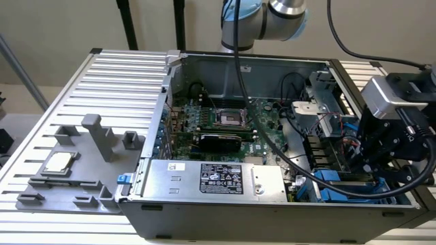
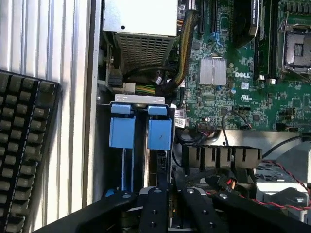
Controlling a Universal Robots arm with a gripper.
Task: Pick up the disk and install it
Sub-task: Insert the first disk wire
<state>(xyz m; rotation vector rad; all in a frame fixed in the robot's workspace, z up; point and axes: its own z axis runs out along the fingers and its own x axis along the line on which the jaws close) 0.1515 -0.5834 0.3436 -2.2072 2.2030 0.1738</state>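
Gripping blue-framed disk (image 2: 159,141) edge, apparently: fingers (image 2: 154,204) inside bay; motherboard (image 2: 243,73) reads DELL.

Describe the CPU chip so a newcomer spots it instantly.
Start at the open computer case, then move to the grey fixture tray on the slatted table, at the exterior view's left. The CPU chip lies flat there: small, square and silver, unlike the grey plastic posts around it.

1. From my remote station, the gripper (image 2: 167,194) is cut off by the wrist view's edge, its fingertips hidden against the disk (image 2: 159,141).
2. I see just the disk's blue carrier edge; its label is hidden.
3. The keyboard (image 2: 22,155) runs off frame.
4. The power supply's label (image 1: 221,179) is too small for me to read.
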